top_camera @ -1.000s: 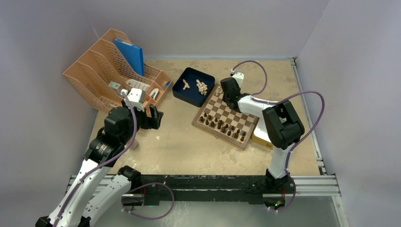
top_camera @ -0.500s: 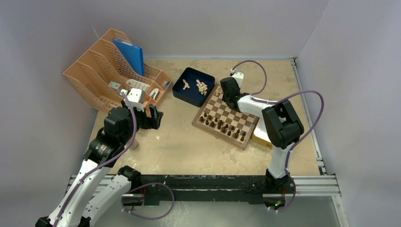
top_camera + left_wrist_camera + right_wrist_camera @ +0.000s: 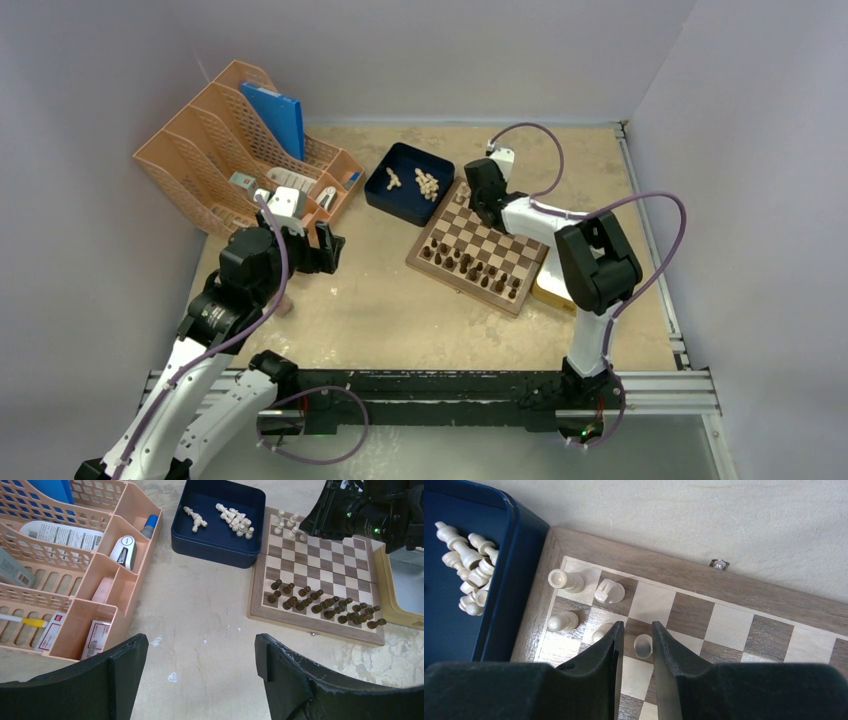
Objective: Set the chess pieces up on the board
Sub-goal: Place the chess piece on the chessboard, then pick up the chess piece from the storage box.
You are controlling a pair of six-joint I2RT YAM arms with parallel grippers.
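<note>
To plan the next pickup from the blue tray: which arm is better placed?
Right. The right pincer is at the corner of the board, beside the blue tray of cream pieces; the left pincer, though open, hangs farther by the organizer.

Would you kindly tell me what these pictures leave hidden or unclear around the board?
- Right wrist: whether the right gripper grips the pawn between its jaws.
- Right wrist: neighbouring pawn, half behind a finger.
- Top external: board's far corner, under the right arm.
- Top external: loose cream pieces, too small to identify.
</note>
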